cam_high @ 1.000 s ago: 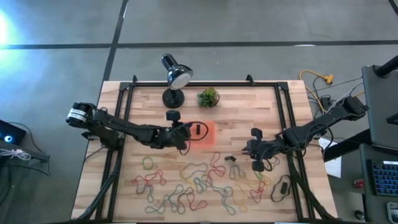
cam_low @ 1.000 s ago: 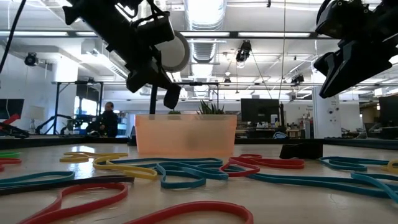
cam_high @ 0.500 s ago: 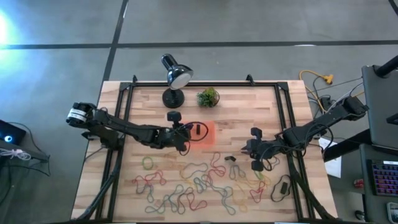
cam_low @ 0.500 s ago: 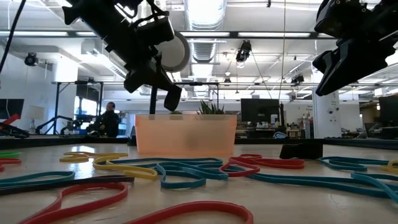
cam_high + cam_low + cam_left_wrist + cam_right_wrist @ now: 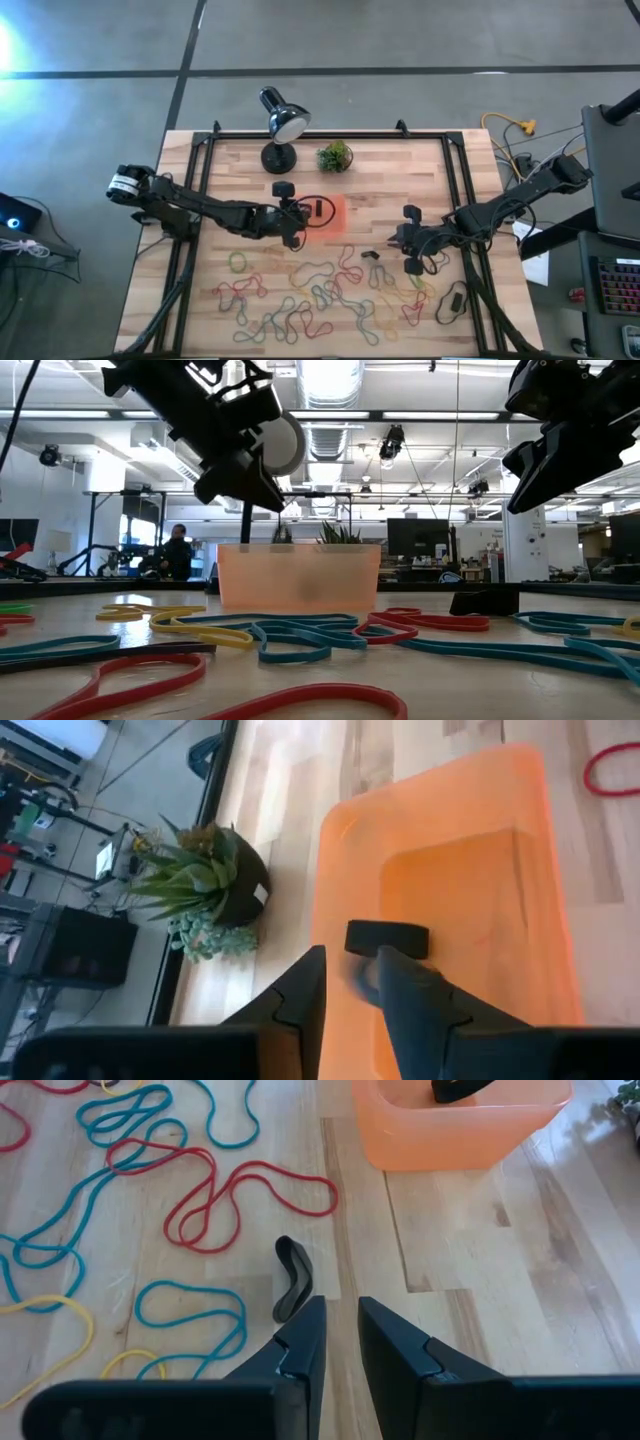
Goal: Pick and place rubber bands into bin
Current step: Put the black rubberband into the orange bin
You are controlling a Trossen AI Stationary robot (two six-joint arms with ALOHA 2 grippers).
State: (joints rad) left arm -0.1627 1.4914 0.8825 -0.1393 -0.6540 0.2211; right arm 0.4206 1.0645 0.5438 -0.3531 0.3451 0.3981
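The orange bin stands near the table's middle. My left gripper hovers open over the bin's left part, nothing between its fingers. A black rubber band lies on the bin's floor, just past one fingertip. Many coloured rubber bands lie spread over the near half of the table. My right gripper hangs right of the bin above the table, its fingers slightly apart and empty, close to a loose black band.
A black desk lamp and a small potted plant stand at the far side behind the bin. Black frame rails run along the table's left and right sides. A flat black object lies near the right front.
My left gripper has opened over the bin and tipped a little. The black band it held between its fingertips has dropped onto the bin's floor. My right arm has kept still.
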